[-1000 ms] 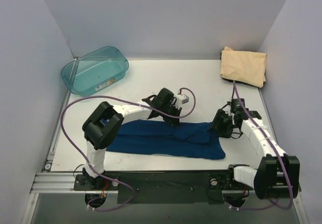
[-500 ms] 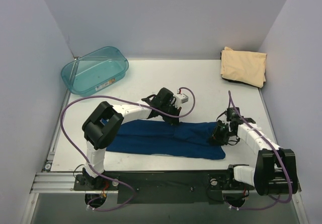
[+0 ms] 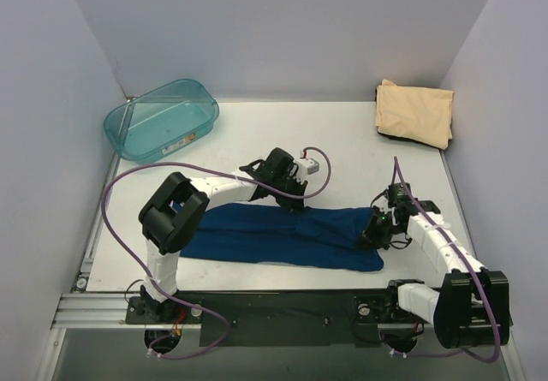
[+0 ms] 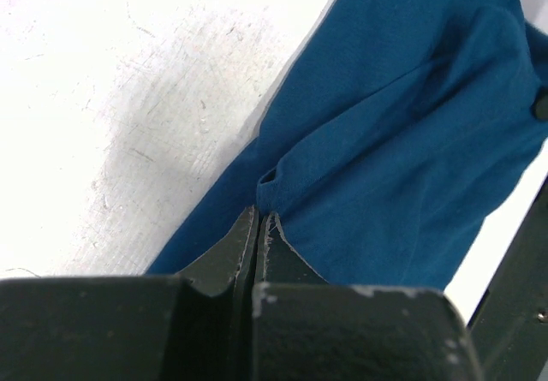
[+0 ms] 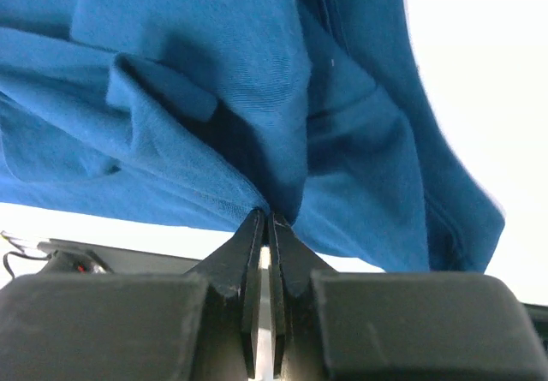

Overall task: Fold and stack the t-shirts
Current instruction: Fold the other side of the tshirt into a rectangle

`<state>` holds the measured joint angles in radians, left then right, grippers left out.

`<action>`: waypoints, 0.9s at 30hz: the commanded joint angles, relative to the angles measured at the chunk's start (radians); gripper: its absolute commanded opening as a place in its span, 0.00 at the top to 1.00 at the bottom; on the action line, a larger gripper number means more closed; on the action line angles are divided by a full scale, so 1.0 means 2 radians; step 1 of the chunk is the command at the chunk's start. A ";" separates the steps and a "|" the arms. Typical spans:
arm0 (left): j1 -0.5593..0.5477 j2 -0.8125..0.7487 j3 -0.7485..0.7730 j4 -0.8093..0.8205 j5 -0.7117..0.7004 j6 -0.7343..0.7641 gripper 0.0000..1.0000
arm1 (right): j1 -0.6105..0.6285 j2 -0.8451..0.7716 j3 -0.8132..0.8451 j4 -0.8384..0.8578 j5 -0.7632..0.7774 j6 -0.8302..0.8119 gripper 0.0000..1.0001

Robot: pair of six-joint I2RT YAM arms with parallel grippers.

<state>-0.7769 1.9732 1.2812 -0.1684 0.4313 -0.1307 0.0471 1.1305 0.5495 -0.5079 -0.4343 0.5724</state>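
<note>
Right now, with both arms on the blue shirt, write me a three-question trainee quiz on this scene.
1. True or false: the left fingers are shut on the blue shirt.
2. Where on the table does the folded tan shirt lie? A. near-left corner; B. far-right corner; C. under the blue shirt.
3. Fill the gap: the teal tub stands at the far-____ corner.

Key: 1 true; 2 B; 3 left.
</note>
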 commanded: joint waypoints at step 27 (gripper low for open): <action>-0.018 -0.011 -0.009 0.010 0.038 0.008 1.00 | -0.007 -0.029 0.083 -0.103 0.050 0.001 0.59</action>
<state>-0.8112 1.9663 1.2301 -0.1654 0.4606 -0.1368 0.0208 1.1797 0.5758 -0.6392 -0.4122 0.6010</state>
